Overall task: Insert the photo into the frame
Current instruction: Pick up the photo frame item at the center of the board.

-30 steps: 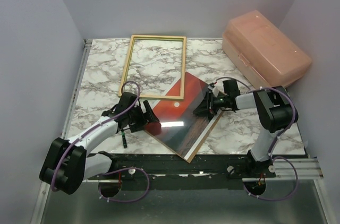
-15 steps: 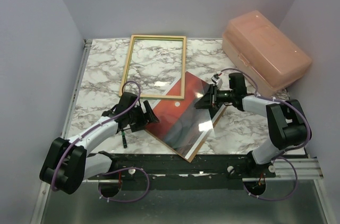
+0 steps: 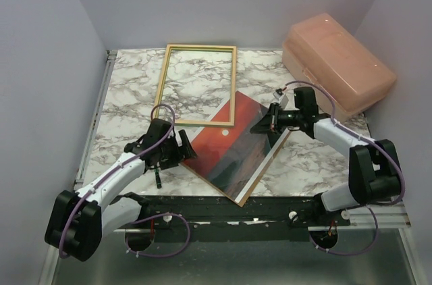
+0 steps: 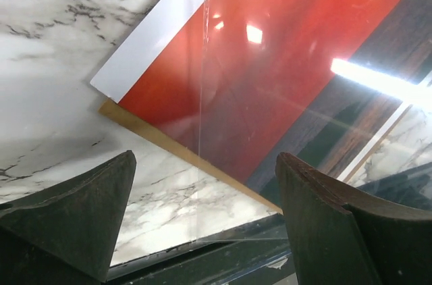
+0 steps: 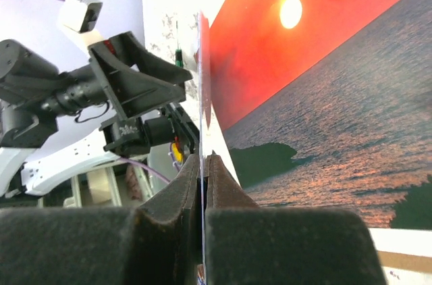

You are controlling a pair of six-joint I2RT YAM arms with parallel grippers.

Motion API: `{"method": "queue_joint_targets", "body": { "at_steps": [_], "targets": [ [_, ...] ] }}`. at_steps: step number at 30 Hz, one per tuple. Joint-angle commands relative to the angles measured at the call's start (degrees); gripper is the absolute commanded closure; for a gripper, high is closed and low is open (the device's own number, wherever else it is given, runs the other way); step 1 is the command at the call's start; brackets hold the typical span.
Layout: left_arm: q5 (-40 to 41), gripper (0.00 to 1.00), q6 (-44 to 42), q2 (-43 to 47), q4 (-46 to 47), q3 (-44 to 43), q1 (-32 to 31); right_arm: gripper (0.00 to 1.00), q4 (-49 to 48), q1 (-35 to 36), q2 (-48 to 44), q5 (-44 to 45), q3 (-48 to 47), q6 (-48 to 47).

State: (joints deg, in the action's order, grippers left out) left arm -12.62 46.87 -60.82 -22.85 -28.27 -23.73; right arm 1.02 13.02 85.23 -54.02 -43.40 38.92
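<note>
Groundwork is the step in hand, as I judge it: the photo (image 3: 229, 153) is not yet picked up, and a clear sheet (image 4: 229, 211) lies over it. My right fingers (image 3: 265, 123) are pressed together on a thin edge that I take to be that sheet, seen edge-on from the right wrist and rising from between the tips. My left fingers (image 3: 185, 148) are spread wide and hold nothing; they hover low at the photo's left edge. The photo lies face up, red sky and white sun showing, on a brown board (image 4: 169, 144) in the near middle of the counter (image 3: 128, 96), between my two sets of fingers: the left ones just beside its left edge, the right ones above its far right part. The frame (image 3: 201, 46) lies flat beyond it, pale side up, its near right corner overlapping the photo's far corner. Next, I think, the sheet must be lifted away without dragging the print, and the frame's corner must come off the photo before it can be placed inside the rails.
</note>
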Motion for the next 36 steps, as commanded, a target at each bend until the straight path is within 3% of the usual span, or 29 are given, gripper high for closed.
{"method": "queue_joint_targets", "body": {
  "at_steps": [1,5,16,29,36],
  "targets": [
    [3.5,0.11,-4.1,3.2,-5.1,-6.2,-0.1,0.99,12.3,0.0,-6.0,8.0,-5.9,-3.6],
    [6.2,0.02,-7.1,2.3,-8.1,-12.0,-0.1,0.99,22.9,0.0,-11.0,16.4,-12.5,-3.6],
    [7.8,0.04,-14.9,-16.5,-10.3,-30.2,-0.4,0.99,43.5,0.0,-19.3,36.7,-33.1,-5.7],
    [10.0,0.05,-17.9,-41.8,-18.5,-58.4,-8.2,1.0,52.2,0.0,-26.2,55.8,-39.5,-5.7],
    [10.7,0.05,-17.4,-52.8,-23.2,-70.4,-11.2,1.0,55.9,-0.1,-27.7,59.8,-42.4,-5.6]
  ]
}}
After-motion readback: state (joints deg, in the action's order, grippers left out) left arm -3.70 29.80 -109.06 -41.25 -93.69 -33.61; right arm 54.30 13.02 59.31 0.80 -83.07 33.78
